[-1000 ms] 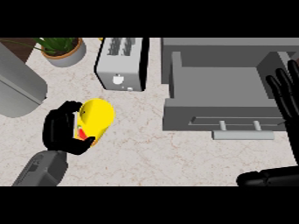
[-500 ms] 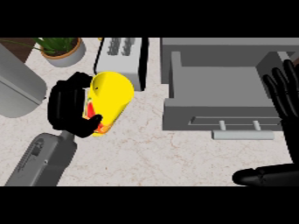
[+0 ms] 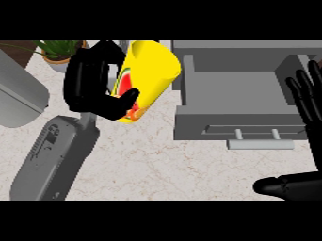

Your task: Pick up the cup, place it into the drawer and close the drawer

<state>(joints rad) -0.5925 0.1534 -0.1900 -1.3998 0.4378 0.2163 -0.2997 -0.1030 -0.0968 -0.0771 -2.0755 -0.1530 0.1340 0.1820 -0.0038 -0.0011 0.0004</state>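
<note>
Left hand point(image 3: 94, 87) is what you steer now: its fingers and thumb are curled round the yellow cup point(image 3: 148, 75), which it holds up off the counter point(image 3: 164, 164). From that hand the open drawer point(image 3: 244, 89) lies straight to the right, its near-left wall just beside the cup's rim. The cup's long axis is tilted, mouth up and to the far right, base down toward the thumb. Your left hand is much the nearer to the cup; the right hand point(image 3: 320, 122) rests open at the right edge, fingers straight and pointing far, beside the drawer.

Largest container first: the drawer shows only a bare grey floor, with its handle point(image 3: 257, 136) on the near front. Whether the cup holds anything you cannot tell.
</note>
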